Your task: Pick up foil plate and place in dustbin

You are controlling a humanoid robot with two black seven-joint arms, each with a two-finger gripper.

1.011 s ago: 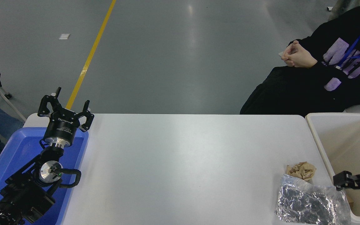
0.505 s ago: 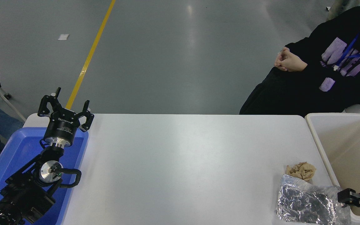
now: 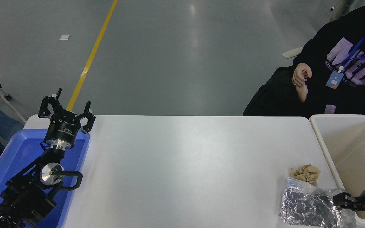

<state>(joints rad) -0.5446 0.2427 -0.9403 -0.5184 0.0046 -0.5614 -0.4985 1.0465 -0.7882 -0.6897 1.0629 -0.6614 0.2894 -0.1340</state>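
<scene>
— Nearest us, at the desk's (image 3: 185,158) front right corner, what is that right claw (image 3: 341,202) doing?

— It comes in from the right edge, over the dustbin's (image 3: 326,158) rim, and its tip sits at the right end of the foil plate (image 3: 309,207). Whether it is clenched or released I cannot tell; only one dark finger block shows. The plate lies flat on the desk, just beside the dustbin, so I judge the reach is a downward one, from above, to catch its crumpled edge.

— Has anything changed?

— Yes. A second ago the claw hung higher, over the dustbin's wall; now it is lower and further left, right at the foil. The plate itself has not shifted.

— And behind the plate?

— A small paper ball (image 3: 305,173), touching the plate's far edge. It could get dragged along if the grip is careless.

— The left side?

— The left claw (image 3: 67,112) is parked above a blue tray (image 3: 8,164), fingers spread, unmoved.

— Farther back?

— A person in a black top sits beyond the dustbin; one hand (image 3: 300,79) is now raised near the chest, where earlier both were clasped.
</scene>
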